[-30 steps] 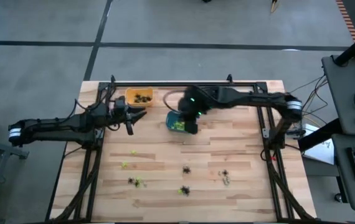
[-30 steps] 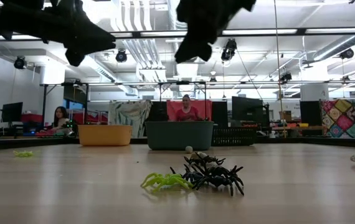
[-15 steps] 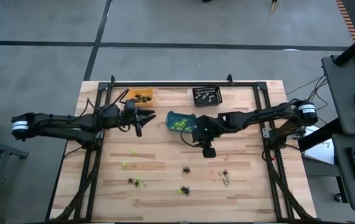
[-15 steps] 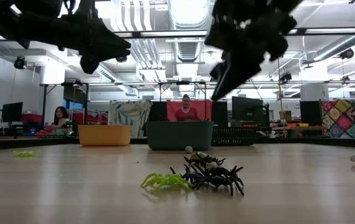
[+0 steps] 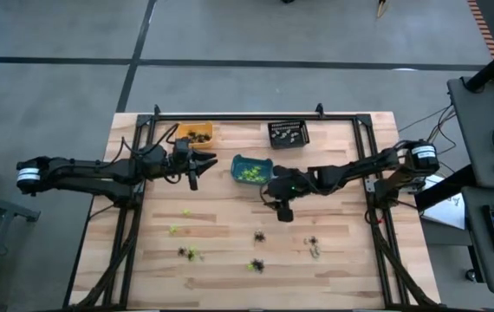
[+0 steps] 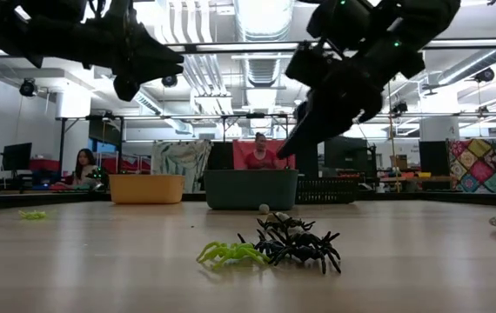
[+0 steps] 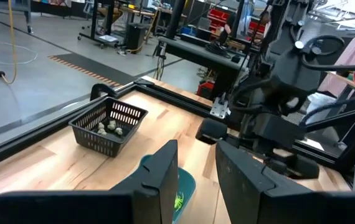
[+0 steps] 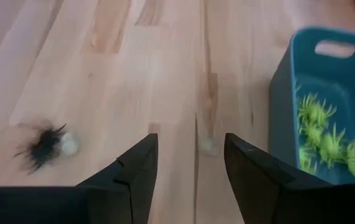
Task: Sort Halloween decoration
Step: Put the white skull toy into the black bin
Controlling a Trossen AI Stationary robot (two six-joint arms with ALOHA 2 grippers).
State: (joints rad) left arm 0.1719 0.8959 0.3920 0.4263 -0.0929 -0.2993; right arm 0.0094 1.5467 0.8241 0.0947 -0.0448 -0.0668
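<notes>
R gripper (image 5: pixel 282 214) hangs just below-right of teal bin (image 5: pixel 251 170), jaws apart w/ nothing in them, L gripper (image 5: pixel 204 161) left of bin, jaws part-open & empty, green trinkets (image 5: pixel 247 174) in bin, others (image 5: pixel 256 236) scattered on surface (image 5: pixel 230 225) below it.
</notes>
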